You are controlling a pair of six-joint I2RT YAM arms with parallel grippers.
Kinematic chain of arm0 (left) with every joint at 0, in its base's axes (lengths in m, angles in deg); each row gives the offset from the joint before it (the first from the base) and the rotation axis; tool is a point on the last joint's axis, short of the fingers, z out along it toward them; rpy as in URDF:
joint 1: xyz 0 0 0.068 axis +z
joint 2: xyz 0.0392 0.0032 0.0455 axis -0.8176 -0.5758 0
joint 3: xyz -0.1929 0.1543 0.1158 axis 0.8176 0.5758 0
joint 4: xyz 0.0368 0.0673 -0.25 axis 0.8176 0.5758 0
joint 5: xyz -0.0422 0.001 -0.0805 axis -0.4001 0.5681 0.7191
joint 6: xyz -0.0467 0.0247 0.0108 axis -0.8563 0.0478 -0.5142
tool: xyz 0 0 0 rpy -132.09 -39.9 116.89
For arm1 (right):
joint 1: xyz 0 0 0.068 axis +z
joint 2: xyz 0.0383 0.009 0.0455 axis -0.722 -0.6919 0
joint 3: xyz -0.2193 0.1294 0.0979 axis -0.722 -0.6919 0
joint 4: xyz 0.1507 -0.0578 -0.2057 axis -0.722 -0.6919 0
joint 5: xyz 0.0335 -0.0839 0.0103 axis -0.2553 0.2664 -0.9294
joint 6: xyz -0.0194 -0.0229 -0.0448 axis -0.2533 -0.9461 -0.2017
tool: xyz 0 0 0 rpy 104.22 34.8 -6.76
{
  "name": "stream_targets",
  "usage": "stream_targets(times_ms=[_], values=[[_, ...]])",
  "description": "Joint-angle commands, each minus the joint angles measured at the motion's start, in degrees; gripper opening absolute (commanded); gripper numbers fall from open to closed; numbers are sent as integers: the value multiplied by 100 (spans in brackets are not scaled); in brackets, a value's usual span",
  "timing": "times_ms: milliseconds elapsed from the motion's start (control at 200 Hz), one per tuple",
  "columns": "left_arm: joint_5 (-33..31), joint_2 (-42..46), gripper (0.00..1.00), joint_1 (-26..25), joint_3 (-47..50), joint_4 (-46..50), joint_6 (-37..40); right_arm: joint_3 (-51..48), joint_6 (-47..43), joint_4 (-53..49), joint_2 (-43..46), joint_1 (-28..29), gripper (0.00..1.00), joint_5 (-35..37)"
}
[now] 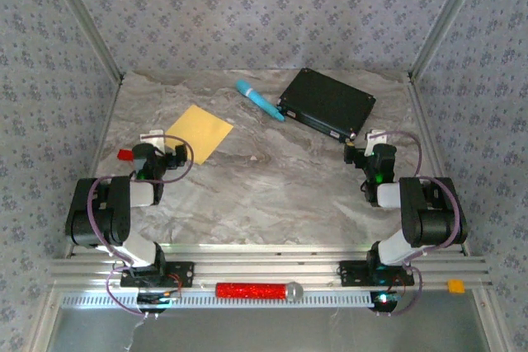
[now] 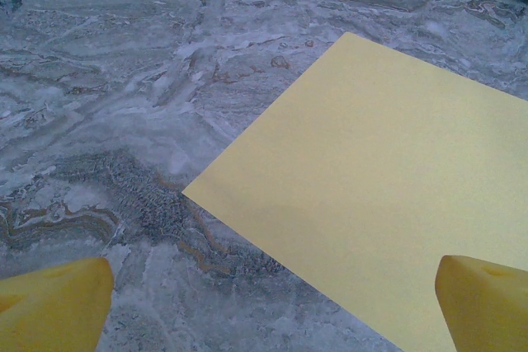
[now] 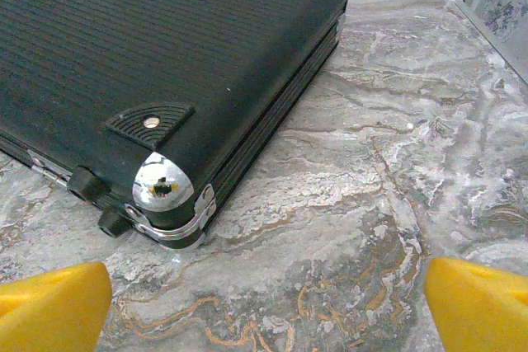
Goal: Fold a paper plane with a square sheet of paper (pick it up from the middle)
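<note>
A small red block lies at the far left of the marble-patterned table, just beside the left arm's wrist. The left gripper sits low by the near corner of the square sheet of paper, and its jaws stand wide apart with nothing between them. In the left wrist view the gripper shows two yellow fingertips at the bottom corners. One is over bare table, and the other is over the near edge of the sheet.

The sheet lies flat and unfolded in the left rear part of the table. It is turned so that one corner points toward the left arm. Neither fingertip touches the paper.

Further right, near the back, a light-blue cylinder lies at a slant, with its right end close to the black flat box. The box rests at an angle in the right rear part of the table.

The right gripper points at the near corner of the box, and its jaws are also spread wide and empty. In the right wrist view the gripper frames the box's chrome-capped corner, which is near the fingers but apart from them.

A red glittery stick lies along the front rail between the two arm bases.
</note>
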Motion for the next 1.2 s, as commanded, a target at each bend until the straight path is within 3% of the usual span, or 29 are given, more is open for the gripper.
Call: stream_targets(times_ms=[0, 325, 390, 530, 575, 670, 745, 800, 880, 1009, 1194], values=[[135, 8, 100, 11, -123, -25, 60, 103, -6, 20, -30, -28, 99, -41], [-419, 379, 100, 19, 332, -554, -193, 80, -14, 41, -12, -32, 99, -28], [-549, 710, 100, 22, 397, -335, -245, -25, -48, 162, 137, 42, 99, 113], [-616, 1620, 100, 188, 152, 1102, -682, -245, -257, -60, 861, 309, 99, 434], [-610, 1832, 100, 188, 111, 1305, -761, -210, -228, -467, 1181, 328, 99, 518], [-419, 2333, 100, 185, -14, 1898, -956, 313, 252, -2515, 1969, 307, 99, 746], [-622, 2687, 100, 187, -336, 2895, -1644, 928, 676, -4333, 2438, 217, 99, 636], [-706, 2865, 100, 187, -544, 3526, -2115, 1240, 1023, -5086, 2659, 156, 99, 574], [-461, 3046, 100, 198, -708, 4005, -2531, 1701, 2187, -6541, 2943, 13, 99, 529], [725, 2847, 100, 232, -1006, 4176, -2646, 1757, 2312, -7063, 3453, -442, 99, -1657], [2074, 1333, 100, 239, -2371, 5053, -2451, 1550, 2987, -6951, 4063, -465, 99, -3140]])
